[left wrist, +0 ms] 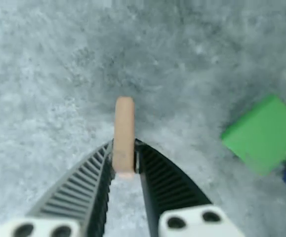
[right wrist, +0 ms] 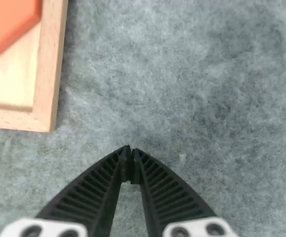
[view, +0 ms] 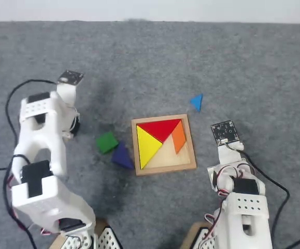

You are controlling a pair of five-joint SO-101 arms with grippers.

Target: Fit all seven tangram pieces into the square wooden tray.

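The square wooden tray (view: pixel 191 164) lies at the table's middle and holds a red triangle (view: pixel 160 128), a yellow triangle (view: pixel 147 145) and an orange piece (view: pixel 179 137). Left of it lie a green square (view: pixel 106 142) and a dark blue triangle (view: pixel 122 156). A small light blue triangle (view: pixel 197 101) rests beyond the tray's far right corner. My left gripper (left wrist: pixel 124 148) is shut on a thin peach piece (left wrist: pixel 124 118) seen edge-on, above the carpet left of the green square (left wrist: pixel 264 134). My right gripper (right wrist: pixel 126 165) is shut on nothing, beside a corner of the tray (right wrist: pixel 49 74).
Grey carpet covers the whole table. The left arm (view: pixel 41 135) stands at the left, the right arm (view: pixel 240 192) at the front right. Black cables trail from both arms near the edges.
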